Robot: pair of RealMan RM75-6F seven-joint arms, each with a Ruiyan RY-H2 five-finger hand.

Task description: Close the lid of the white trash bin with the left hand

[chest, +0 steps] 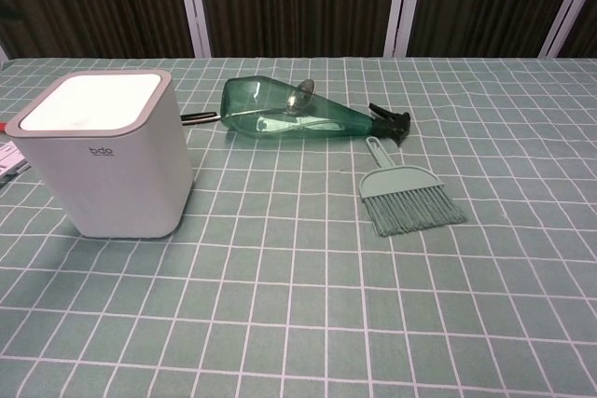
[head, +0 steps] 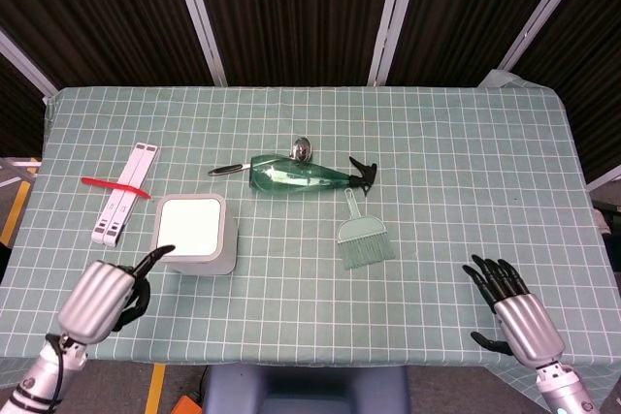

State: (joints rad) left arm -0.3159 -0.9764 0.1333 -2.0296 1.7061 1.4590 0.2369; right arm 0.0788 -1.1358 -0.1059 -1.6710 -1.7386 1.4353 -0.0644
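The white trash bin (head: 194,233) stands upright on the checked cloth at the left; in the chest view the white trash bin (chest: 107,170) shows its lid (chest: 93,102) lying flat in the grey rim. My left hand (head: 100,298) hovers near the table's front-left, below and left of the bin. Most of its fingers are curled in and one dark finger (head: 155,259) points toward the bin's near corner. It holds nothing and does not show in the chest view. My right hand (head: 512,315) sits at the front right with fingers spread, holding nothing.
A green spray bottle (head: 296,177) lies on its side right of the bin, with a metal spoon (head: 303,149) behind it. A small green brush (head: 364,239) lies nearer the front. A white folding stand (head: 124,191) and a red stick (head: 112,185) lie left of the bin.
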